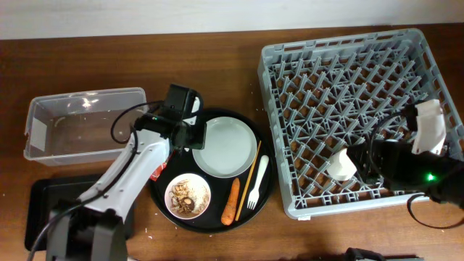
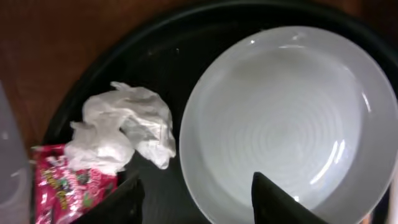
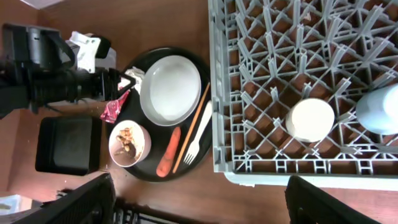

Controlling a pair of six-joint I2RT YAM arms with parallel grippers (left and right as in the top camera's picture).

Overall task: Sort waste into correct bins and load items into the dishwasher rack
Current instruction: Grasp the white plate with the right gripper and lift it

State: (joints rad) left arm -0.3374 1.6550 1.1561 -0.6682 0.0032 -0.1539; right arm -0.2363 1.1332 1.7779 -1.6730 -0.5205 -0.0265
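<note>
My left gripper [image 2: 196,202] is open and empty, low over the left side of the round black tray [image 1: 214,217], between the crumpled white napkin [image 2: 121,130] and the pale plate [image 2: 286,118]. The red wrapper [image 2: 62,190] lies beside its left finger. A white bowl of brown food scraps [image 1: 188,196], an orange carrot [image 1: 231,201], a white fork [image 1: 257,183] and a wooden chopstick [image 1: 249,180] also lie on that tray. My right gripper [image 3: 199,205] is open and empty, high over the grey rack [image 1: 355,65]. The rack holds a small white cup [image 1: 341,164] and a light blue cup [image 3: 380,109].
A clear plastic tub [image 1: 83,123] stands at the back left. A shallow black rectangular tray [image 1: 40,210] lies at the front left, partly under my left arm. The rack fills the right half of the wooden table.
</note>
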